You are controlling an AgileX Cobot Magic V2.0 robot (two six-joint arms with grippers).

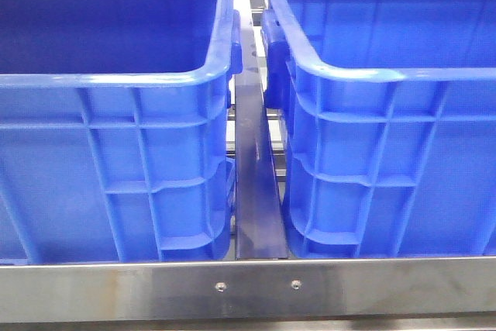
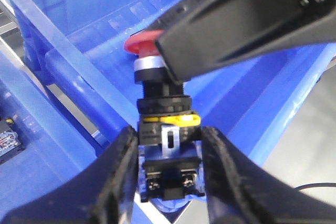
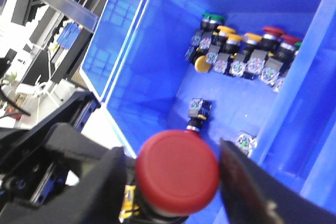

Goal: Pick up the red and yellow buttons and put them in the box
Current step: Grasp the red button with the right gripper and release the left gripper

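Steel-railed bench (image 1: 248, 288), two blue crates side by side; no arm visible in front view. Red button (image 2: 163, 103): body clamped between left gripper (image 2: 169, 166) fingers, terminal block nearest, cap partly hidden behind right gripper (image 3: 173, 174) finger (image 2: 247, 19). Long axis running out from left fingers, cap outward. Right fingers closed on collar, red cap facing wrist camera. Beyond: blue crate (image 3: 157, 66), loose buttons (image 3: 241, 51) clustered on far floor, in focus.
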